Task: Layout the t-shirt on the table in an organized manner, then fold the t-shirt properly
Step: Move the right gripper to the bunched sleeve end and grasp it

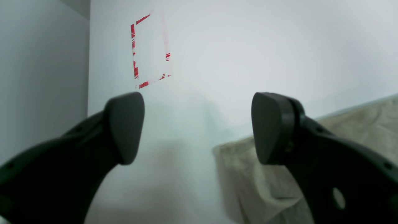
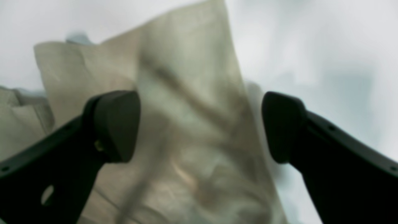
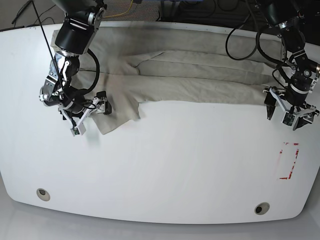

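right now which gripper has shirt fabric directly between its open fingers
The right gripper: the t-shirt fills its gap. The left gripper spans mostly bare table.

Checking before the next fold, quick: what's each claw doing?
Left claw: open, holding nothing, beside the t-shirt edge.
Right claw: open, holding nothing, over the t-shirt.

T-shirt [image 3: 190, 80] lies spread along the table's [image 3: 175, 170] far edge; red tape rectangle [image 3: 289, 160] near right edge.
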